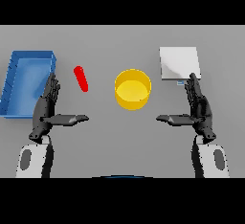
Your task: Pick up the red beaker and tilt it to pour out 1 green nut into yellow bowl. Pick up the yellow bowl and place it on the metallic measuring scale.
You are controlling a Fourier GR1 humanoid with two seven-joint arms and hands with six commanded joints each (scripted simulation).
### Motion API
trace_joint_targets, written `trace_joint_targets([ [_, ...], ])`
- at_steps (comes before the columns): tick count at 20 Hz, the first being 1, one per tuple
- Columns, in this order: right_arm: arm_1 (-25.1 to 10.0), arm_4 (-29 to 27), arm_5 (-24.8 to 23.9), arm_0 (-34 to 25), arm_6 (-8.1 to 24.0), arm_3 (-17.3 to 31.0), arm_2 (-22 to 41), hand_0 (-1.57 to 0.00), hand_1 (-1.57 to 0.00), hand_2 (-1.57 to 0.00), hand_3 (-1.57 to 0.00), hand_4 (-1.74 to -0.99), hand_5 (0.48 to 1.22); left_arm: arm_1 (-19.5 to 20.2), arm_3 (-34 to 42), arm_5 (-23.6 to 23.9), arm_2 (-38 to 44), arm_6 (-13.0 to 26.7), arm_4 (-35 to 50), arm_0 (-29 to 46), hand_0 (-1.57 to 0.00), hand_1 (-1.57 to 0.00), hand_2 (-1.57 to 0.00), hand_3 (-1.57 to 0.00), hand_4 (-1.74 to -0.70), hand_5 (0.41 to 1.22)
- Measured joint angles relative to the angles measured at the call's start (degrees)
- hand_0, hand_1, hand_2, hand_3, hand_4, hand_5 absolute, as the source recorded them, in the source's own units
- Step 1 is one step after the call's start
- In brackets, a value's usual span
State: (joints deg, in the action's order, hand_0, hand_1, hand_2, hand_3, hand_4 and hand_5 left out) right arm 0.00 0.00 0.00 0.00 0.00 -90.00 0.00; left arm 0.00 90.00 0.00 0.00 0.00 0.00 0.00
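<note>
On my feed both arms end in dark, near-black hands. My left hand [45, 110] and right hand [200, 109] look alike: slim segmented fingers, a long tapered thumb, and a dark wrist below each palm. Behind each wrist I see a white forearm shell with a grey oval inset.
</note>
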Motion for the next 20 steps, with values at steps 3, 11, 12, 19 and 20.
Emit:
trace_joint_targets([
  [3, -0.2, -0.2, 0.1, 0.0, 0.0, 0.0, -0.2, 0.0, 0.0, 0.0, 0.0, -1.128, 0.66, 0.4, -0.5, 0.0, 0.5, 0.3, 0.3, -0.7, 0.0, 0.0, 0.0, 0.0, -1.09, 0.623],
  [11, -2.4, 14.8, -3.0, 5.8, -7.5, -6.0, 7.9, 0.0, 0.0, 0.0, 0.0, -1.118, 0.663, 2.2, 5.9, 0.9, -4.7, -0.8, -7.3, 4.6, 0.0, 0.0, 0.0, 0.0, -1.1, 0.616],
  [12, -2.5, 15.7, -3.9, 6.0, -6.8, -6.2, 7.8, 0.0, 0.0, 0.0, 0.0, -1.112, 0.659, 2.6, 6.0, 1.0, -4.7, 0.0, -7.7, 4.6, 0.0, 0.0, 0.0, 0.0, -1.1, 0.616],
  [19, -2.9, 14.5, -3.2, 6.3, -6.0, -7.4, 7.3, 0.0, 0.0, 0.0, 0.0, -1.16, 0.651, 2.6, -1.1, 1.9, -4.6, -0.5, -10.0, -1.3, 0.0, 0.0, 0.0, 0.0, -1.13, 0.633],
  [20, -2.9, 13.4, -2.4, 6.4, -6.3, -7.4, 7.0, 0.0, 0.0, 0.0, 0.0, -1.171, 0.653, 2.4, -3.5, 2.0, -4.3, -1.5, -10.1, -3.0, 0.0, 0.0, 0.0, 0.0, -1.14, 0.636],
])
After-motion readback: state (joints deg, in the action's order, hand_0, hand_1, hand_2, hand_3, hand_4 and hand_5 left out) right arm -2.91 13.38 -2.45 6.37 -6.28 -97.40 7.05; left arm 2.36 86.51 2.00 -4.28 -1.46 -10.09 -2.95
